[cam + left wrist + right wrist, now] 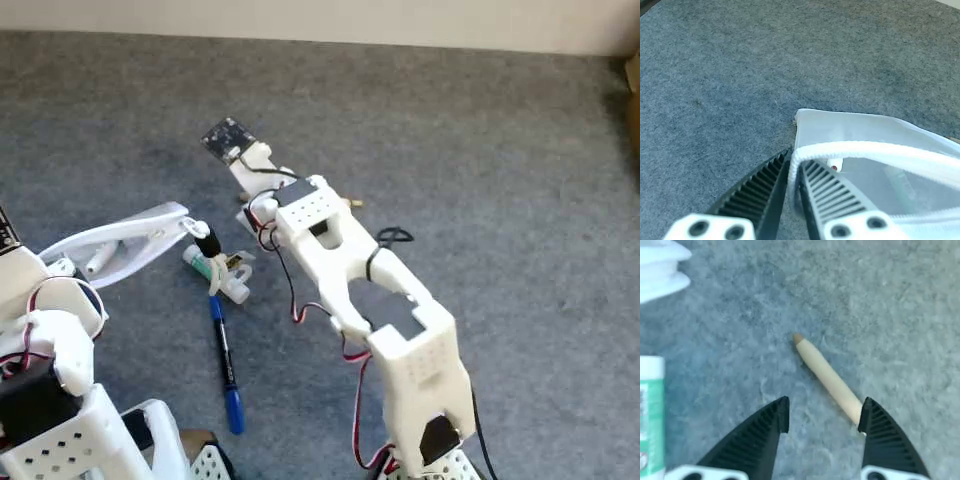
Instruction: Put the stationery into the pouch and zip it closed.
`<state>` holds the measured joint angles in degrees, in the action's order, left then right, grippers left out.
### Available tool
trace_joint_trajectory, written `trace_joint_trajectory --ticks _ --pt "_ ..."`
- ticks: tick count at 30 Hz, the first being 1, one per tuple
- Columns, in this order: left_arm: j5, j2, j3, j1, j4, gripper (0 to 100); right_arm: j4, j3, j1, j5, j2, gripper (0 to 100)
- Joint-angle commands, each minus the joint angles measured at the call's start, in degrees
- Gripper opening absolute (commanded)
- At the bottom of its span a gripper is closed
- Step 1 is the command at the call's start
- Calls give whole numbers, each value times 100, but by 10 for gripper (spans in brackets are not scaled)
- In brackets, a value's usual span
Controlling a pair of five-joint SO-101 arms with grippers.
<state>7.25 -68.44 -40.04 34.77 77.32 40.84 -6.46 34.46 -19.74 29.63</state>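
Pouch [855, 127] held left of centre, zip rim clenched in left gripper [795, 159]; soft, floppy. Right gripper [823, 409] spread above pencil [826, 376], centre; light, stiff, smooth, likely to roll; mid-shaft grip judged best.

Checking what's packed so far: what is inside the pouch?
One white tube-shaped item shows through the pouch. Its near end lies behind the left arm, so anything there is hidden.
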Motion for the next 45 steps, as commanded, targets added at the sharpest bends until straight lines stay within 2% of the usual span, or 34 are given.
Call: trace_joint_trajectory --ticks 1,11,19,32,39,45 --pt "-35 75 -4 48 -132 6 31 -699 -66 -79 180 217" --pt "-35 75 -4 48 -132 6 119 -1648 -233 -79 1200 214" --pt "-53 75 -4 57 -132 6 1411 -2712 -233 -88 1613 44" --pt "-53 75 -4 57 -132 6 3793 -4796 -242 -88 2123 46" --pt "-53 66 -4 57 -123 6 3846 -5095 -198 -88 2571 163" --pt "-53 66 -4 57 -123 6 3873 -5095 -92 -246 2712 107"
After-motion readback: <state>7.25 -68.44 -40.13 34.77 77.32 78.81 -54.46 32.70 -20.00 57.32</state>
